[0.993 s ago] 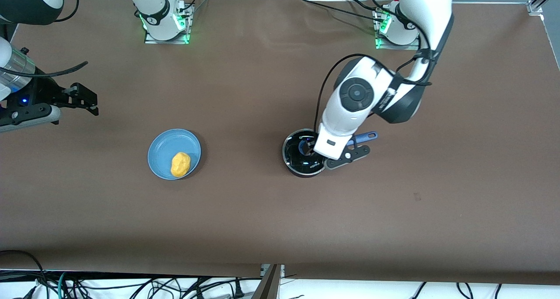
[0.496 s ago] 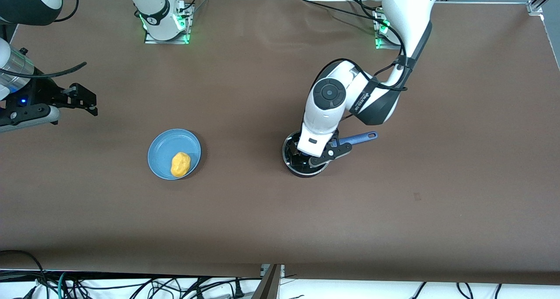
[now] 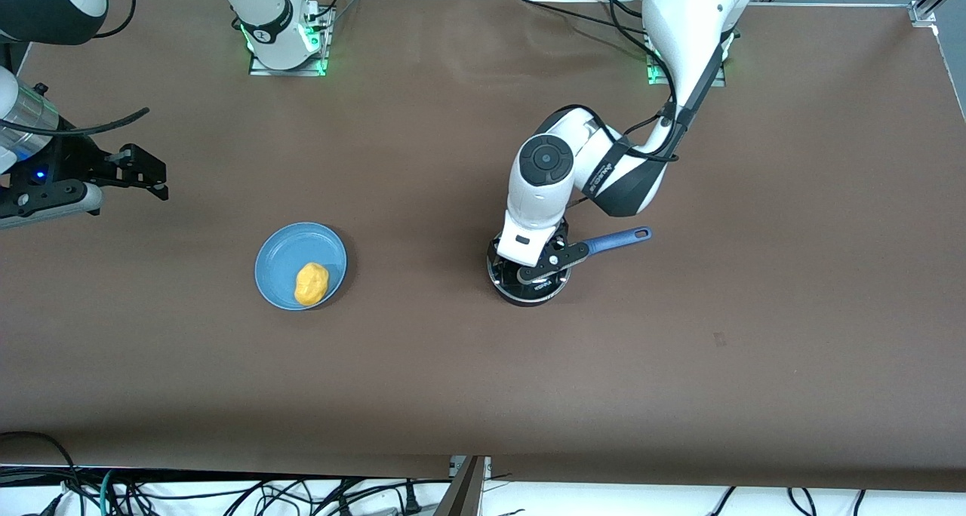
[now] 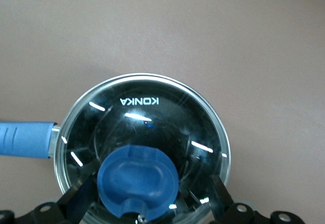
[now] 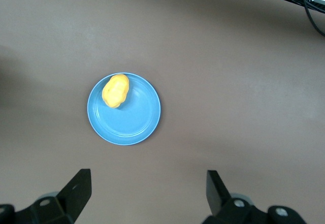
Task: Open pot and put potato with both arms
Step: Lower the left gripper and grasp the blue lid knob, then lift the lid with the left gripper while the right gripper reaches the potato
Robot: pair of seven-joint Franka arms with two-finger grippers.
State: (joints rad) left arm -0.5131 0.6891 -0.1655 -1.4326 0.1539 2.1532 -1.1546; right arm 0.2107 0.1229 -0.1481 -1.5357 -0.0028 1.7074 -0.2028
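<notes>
Since before, left gripper [image 3: 537, 265] has centred over the pot's knob [image 4: 137, 182], fingers [image 4: 77, 199] spread, seen only wrist-side.

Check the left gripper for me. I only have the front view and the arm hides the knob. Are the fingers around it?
Observer: Yes. The left wrist view shows the left gripper open, with one finger on each side of the blue knob, not closed on it.
Operator: Lid seated?
Observer: The lid sits on the pot, and its rim is level where visible.
Operator: Right gripper?
Observer: The right gripper waits open. Its view shows the potato near the plate edge.
</notes>
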